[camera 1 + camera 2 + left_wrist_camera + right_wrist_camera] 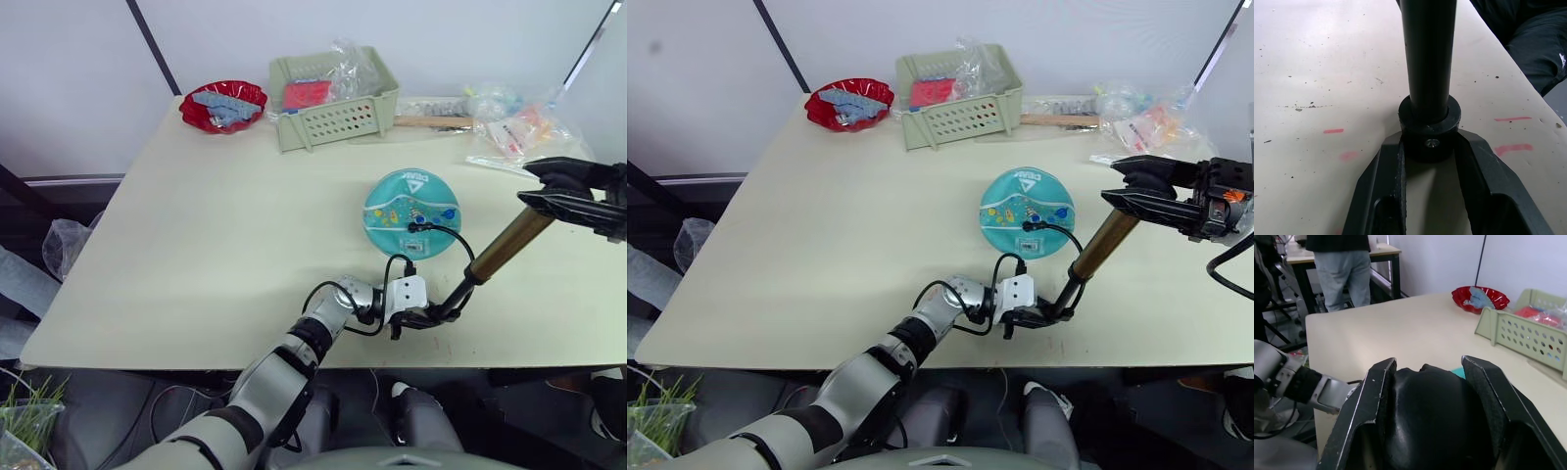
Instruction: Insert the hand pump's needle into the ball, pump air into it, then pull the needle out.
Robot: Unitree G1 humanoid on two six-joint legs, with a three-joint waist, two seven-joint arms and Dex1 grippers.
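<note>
Needle [1028,226] sits in the ball [1027,211]; left gripper [423,317] clamps the pump [507,245] base, right gripper [1132,198] grips its handle — pumping's next.

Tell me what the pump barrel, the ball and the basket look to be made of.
Hand pump: barrel looks like bronze-gold metal with a soft sheen; black caps probably plastic. Ball: glossy teal printed skin, likely rubber or vinyl. Basket: matte pale green moulded plastic, walls perforated.

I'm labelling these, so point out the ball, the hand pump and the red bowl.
ball [400,208]: left eye view, teal top.
hand pump [509,244]: left eye view, bronze barrel.
red bowl [251,96]: left eye view, right rim.
</note>
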